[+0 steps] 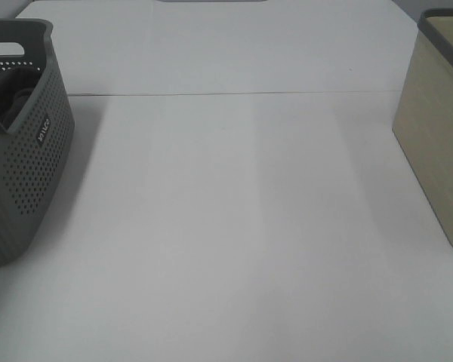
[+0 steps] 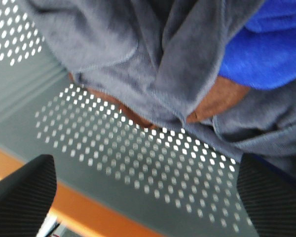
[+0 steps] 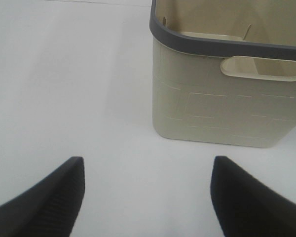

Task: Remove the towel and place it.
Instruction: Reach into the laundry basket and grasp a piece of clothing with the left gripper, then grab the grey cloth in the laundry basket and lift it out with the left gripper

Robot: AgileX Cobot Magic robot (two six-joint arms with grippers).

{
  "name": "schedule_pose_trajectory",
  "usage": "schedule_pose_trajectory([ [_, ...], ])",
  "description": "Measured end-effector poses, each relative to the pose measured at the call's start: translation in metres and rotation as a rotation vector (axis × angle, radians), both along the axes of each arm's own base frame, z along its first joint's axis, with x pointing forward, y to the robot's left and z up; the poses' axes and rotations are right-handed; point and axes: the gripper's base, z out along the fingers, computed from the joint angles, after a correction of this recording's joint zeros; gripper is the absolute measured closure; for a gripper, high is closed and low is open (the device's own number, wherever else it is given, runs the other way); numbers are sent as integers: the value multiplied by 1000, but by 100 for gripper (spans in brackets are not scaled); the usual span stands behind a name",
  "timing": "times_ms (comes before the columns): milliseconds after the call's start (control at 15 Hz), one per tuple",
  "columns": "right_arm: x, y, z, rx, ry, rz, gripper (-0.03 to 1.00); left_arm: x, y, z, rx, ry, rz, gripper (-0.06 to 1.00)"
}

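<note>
On the left, the grey perforated basket [image 1: 38,173] holds the charcoal towel [image 2: 138,59], bunched against its wall over a brown cloth [image 2: 222,98] and beside a blue cloth [image 2: 271,54]. The left gripper [image 2: 145,165] faces the towel, jaws spread wide, gripping nothing. The white table [image 1: 234,226] spans the middle. The right gripper [image 3: 148,165] hovers over it, jaws apart and empty, facing the beige bin [image 1: 438,143] at the right.
</note>
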Motion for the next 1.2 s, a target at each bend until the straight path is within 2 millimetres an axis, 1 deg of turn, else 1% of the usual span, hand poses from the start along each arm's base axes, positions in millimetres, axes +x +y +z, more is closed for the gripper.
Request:
schedule_pose_trajectory([
  [133,0,0,0,0,0,0,29,10,0,-24,4,61,-33,1],
  [267,0,0,0,0,0,0,29,17,-3,-42,5,96,-64,1],
  [333,0,0,0,0,0,0,29,20,-4,-47,6,102,-73,1],
  [533,0,0,0,0,0,0,29,32,-19,-70,20,114,-149,1],
  [600,0,0,0,0,0,0,29,36,-24,-77,35,112,-179,4],
  [667,0,0,0,0,0,0,29,36,-24,-77,39,113,-180,8],
  [733,0,0,0,0,0,0,29,36,-24,-77,45,120,-180,16],
  [800,0,0,0,0,0,0,29,35,-23,-77,48,129,-178,27],
  [1000,0,0,0,0,0,0,29,31,-22,-78,49,165,-155,68],
  [1067,0,0,0,0,0,0,29,31,-22,-78,39,164,-131,77],
  [1133,0,0,0,0,0,0,29,31,-23,-78,25,154,-102,82],
  [1200,0,0,0,0,0,0,29,31,-23,-78,13,146,-78,85],
])
